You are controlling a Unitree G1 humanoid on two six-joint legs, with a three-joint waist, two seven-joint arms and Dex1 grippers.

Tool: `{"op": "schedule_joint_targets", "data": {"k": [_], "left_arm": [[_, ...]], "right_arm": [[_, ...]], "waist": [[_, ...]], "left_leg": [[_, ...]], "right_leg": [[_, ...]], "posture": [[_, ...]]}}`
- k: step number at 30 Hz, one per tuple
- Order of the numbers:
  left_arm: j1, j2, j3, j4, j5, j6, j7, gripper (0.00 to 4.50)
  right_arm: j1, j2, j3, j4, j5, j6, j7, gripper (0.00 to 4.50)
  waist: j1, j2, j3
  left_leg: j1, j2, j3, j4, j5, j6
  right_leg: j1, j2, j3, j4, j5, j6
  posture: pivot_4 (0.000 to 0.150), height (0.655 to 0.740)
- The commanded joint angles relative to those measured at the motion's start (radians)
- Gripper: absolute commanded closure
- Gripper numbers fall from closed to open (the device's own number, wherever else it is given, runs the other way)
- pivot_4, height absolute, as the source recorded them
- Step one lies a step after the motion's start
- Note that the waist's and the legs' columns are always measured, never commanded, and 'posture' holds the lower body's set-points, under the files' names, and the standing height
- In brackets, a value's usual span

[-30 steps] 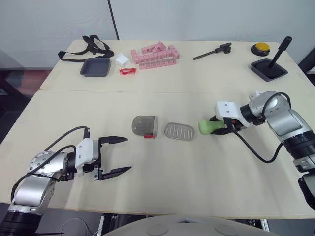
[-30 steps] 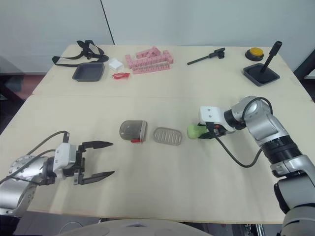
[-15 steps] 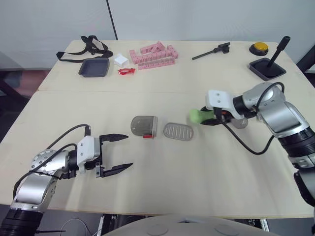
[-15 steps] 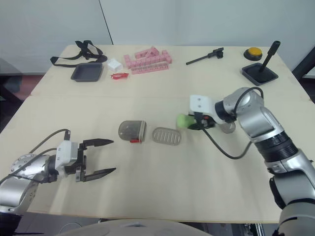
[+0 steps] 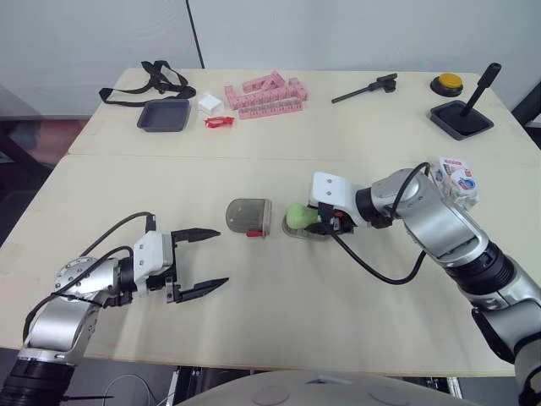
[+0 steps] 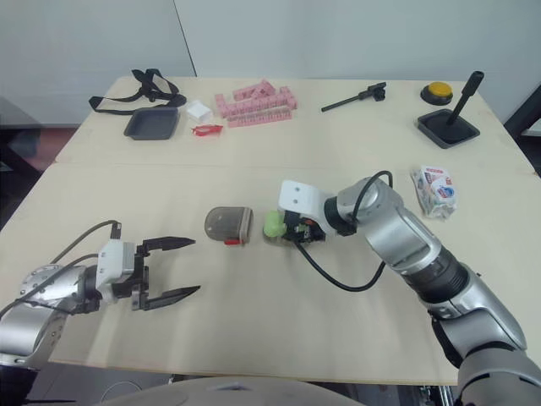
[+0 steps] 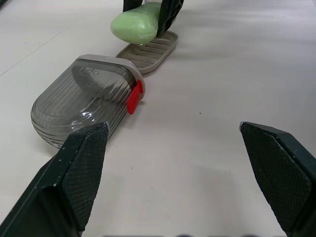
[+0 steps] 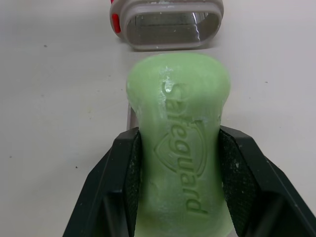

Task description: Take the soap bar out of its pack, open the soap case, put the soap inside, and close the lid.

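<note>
While the soap bar (image 5: 297, 215) hangs at the case tray (image 5: 314, 233), the left end effector (image 5: 221, 257) waits wide open

Where the head camera looks down, the right end effector (image 5: 319, 222) pinches the green soap bar over the end of the ridged case tray that faces the grey case cover (image 5: 248, 216). That cover lies just beside the tray, its red latch (image 5: 253, 233) toward it. A crumpled soap pack (image 5: 456, 179) lies well apart on the surface (image 5: 355, 296), at the robot's right. The left end effector holds nothing.

From the left wrist, the cover (image 7: 81, 101) lies on its side, with the soap (image 7: 136, 24) low over the tray's end (image 7: 148, 52) beyond it; contact cannot be told.

From the right wrist, black pads (image 8: 132, 168) clamp both flanks of the soap, lettering up, and the cover's open mouth (image 8: 168, 24) faces it.
</note>
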Motion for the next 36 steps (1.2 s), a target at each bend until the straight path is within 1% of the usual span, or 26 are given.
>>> {"op": "schedule_joint_targets", "data": {"k": [1, 10, 12, 17, 18, 27, 30, 33, 36], "left_arm": [[-0.004, -0.002, 0.004, -0.034, -0.017, 0.003, 0.009, 0.0], [0.002, -0.011, 0.002, -0.051, -0.01, 0.006, 0.028, 0.0], [0.001, -0.013, 0.003, -0.051, -0.01, 0.008, 0.035, 0.0], [0.002, -0.017, 0.001, -0.053, -0.006, 0.01, 0.047, 0.0], [0.003, -0.017, 0.0, -0.054, -0.006, 0.01, 0.048, 0.0], [-0.008, -0.017, -0.009, -0.05, -0.001, 0.011, 0.052, 0.0], [-0.046, -0.011, -0.014, -0.023, 0.021, -0.003, 0.051, 0.0], [-0.095, -0.007, -0.01, -0.012, 0.008, 0.041, 0.062, 0.0], [-0.16, 0.007, -0.017, 0.004, 0.002, 0.08, 0.052, 0.0]], "right_arm": [[-0.03, -0.008, -0.003, -0.003, 0.01, -0.014, -0.009, 2.77], [-0.052, 0.0, 0.006, 0.038, 0.019, -0.02, -0.012, 2.77], [-0.055, -0.002, 0.008, 0.041, 0.02, -0.021, -0.009, 1.74], [-0.052, -0.018, 0.013, 0.034, 0.029, -0.018, 0.002, 0.12], [-0.051, -0.02, 0.012, 0.032, 0.031, -0.017, 0.002, 0.02], [-0.041, -0.034, -0.042, 0.003, 0.075, -0.021, -0.002, 0.02], [0.022, -0.041, -0.159, -0.027, 0.176, -0.05, 0.024, 0.02], [0.127, -0.074, -0.268, -0.043, 0.246, -0.138, 0.055, 0.02], [0.298, -0.059, -0.421, -0.053, 0.338, -0.264, 0.067, 0.02]], "waist": [[0.0, 0.0, 0.0], [0.0, 0.0, 0.0], [0.0, 0.0, 0.0], [0.001, 0.0, 0.0], [0.001, 0.0, 0.0], [0.002, 0.0, 0.0], [0.011, 0.0, 0.0], [0.022, 0.0, 0.0], [0.033, -0.001, -0.001]], "left_leg": [[0.0, 0.0, 0.0, 0.0, 0.0, 0.0], [0.0, 0.0, 0.0, 0.0, 0.001, -0.002], [0.0, 0.0, 0.0, 0.0, 0.001, -0.002], [0.0, 0.0, 0.0, -0.001, 0.001, -0.002], [0.001, 0.0, 0.0, -0.001, 0.001, -0.002], [0.001, 0.0, 0.0, -0.001, 0.001, -0.002], [0.001, 0.0, 0.0, -0.001, 0.001, -0.003], [0.002, 0.0, 0.001, 0.0, 0.001, -0.002], [0.002, 0.0, 0.001, 0.0, 0.001, -0.002]], "right_leg": [[0.0, 0.0, 0.0, 0.0, 0.0, 0.0], [0.0, 0.0, 0.0, 0.0, 0.0, 0.0], [0.0, 0.0, 0.0, 0.0, 0.0, 0.0], [0.001, 0.0, 0.0, 0.0, 0.0, 0.0], [0.001, 0.0, 0.0, 0.0, 0.0, 0.0], [0.001, 0.0, 0.0, 0.0, 0.0, 0.0], [0.002, 0.0, 0.0, 0.0, 0.0, 0.0], [0.002, 0.0, 0.0, 0.0, 0.0, 0.0], [0.003, -0.001, 0.0, 0.0, 0.001, -0.001]], "posture": [[0.15, 0.7109], [0.15, 0.7109], [0.15, 0.7109], [0.15, 0.7109], [0.15, 0.7109], [0.15, 0.7109], [0.15, 0.7109], [0.15, 0.7109], [0.15, 0.7109]]}}
